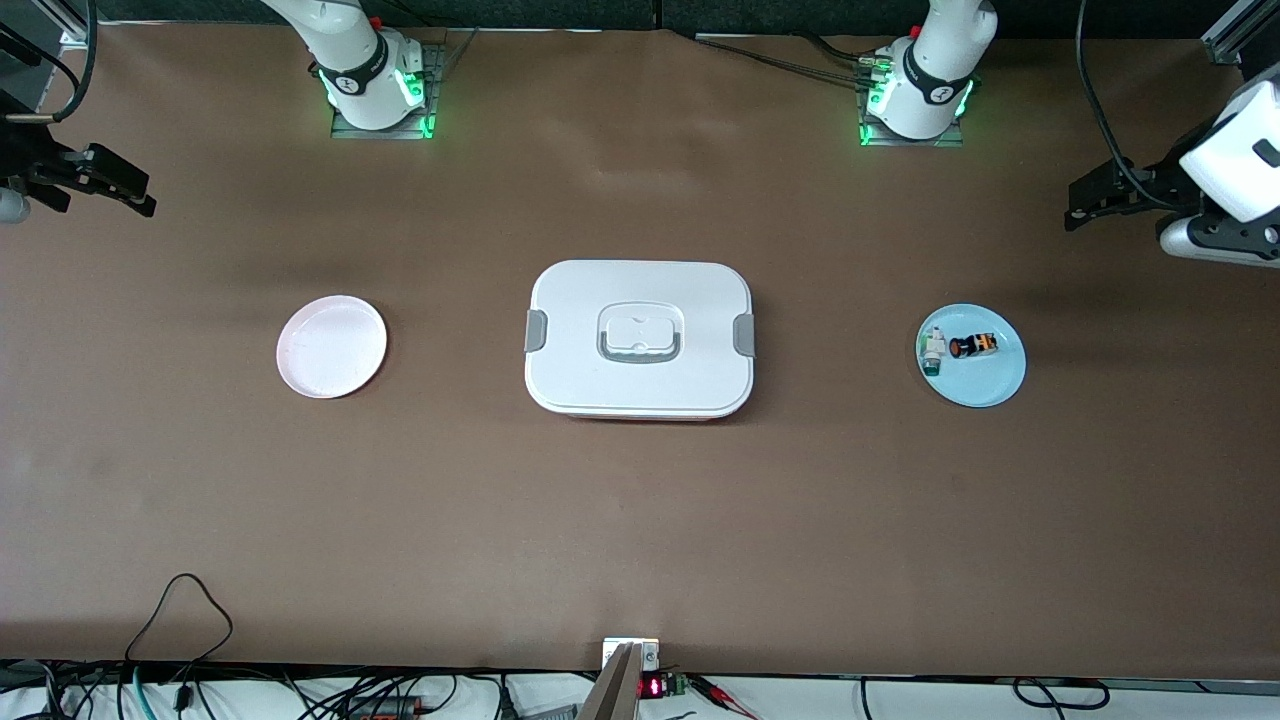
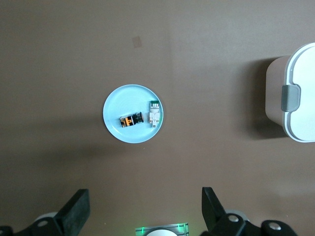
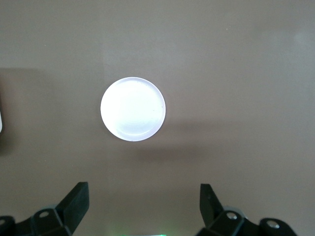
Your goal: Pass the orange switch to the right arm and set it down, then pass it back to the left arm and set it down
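Front view: a brown worktop (image 1: 640, 520) carries three things in a row, with both arms raised at its two ends.
Orange switch: the orange switch (image 1: 973, 346) lies on its side on a light blue plate (image 1: 990, 385) toward the left arm's end of the worktop; the left wrist view shows it (image 2: 131, 120) as a black body with an orange face and markings.
White-and-green switch: a small white-and-green part (image 1: 933, 351) lies on the same plate, just beside the orange switch and on the side toward the box, not touching it as far as the left wrist view (image 2: 154, 113) shows.
Box: the white box (image 1: 640, 338) sits in the middle of the worktop, lid on, grey latches at both short ends, grey recessed handle on top, a thin red edge along the side nearest the front camera; it stands between the two plates and well apart from each.
Pink plate: a pale pink plate (image 1: 331, 346) lies toward the right arm's end of the worktop; in the right wrist view it (image 3: 133, 108) looks white and holds nothing.
Left pincer: the left pincer (image 1: 1100, 195) hangs in the air over the worktop's edge at the left arm's end, holding nothing; in the left wrist view its two black fingers (image 2: 74, 210) stand wide apart.
Right pincer: the right pincer (image 1: 120, 190) hangs over the worktop's edge at the right arm's end, holding nothing; in the right wrist view its fingers (image 3: 74, 201) are spread wide, with the pink plate below.
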You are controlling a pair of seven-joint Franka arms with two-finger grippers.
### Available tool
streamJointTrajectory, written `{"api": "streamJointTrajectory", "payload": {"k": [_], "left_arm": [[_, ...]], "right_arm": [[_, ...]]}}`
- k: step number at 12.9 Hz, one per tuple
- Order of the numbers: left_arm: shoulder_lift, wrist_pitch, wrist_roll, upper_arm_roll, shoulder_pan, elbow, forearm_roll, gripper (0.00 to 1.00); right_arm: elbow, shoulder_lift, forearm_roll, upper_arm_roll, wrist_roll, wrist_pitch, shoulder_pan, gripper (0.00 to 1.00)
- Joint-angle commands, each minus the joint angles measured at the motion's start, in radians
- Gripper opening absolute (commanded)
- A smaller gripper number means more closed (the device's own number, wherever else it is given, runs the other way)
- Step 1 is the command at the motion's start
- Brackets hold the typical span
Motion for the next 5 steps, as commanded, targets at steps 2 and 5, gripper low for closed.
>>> {"api": "streamJointTrajectory", "payload": {"k": [2, 5], "left_arm": [[-0.032, 0.006, -0.017, 0.006, -0.011, -0.039, 0.017, 1.00], [-0.029, 0.008, -0.021, 0.006, -0.011, -0.037, 0.014, 1.00]], "right_arm": [[0.022, 0.007, 0.009, -0.002, -0.004, -0.013, -0.002, 1.00], [0.025, 0.035, 0.012, -0.009, -0.001, -0.012, -0.009, 1.00]]}}
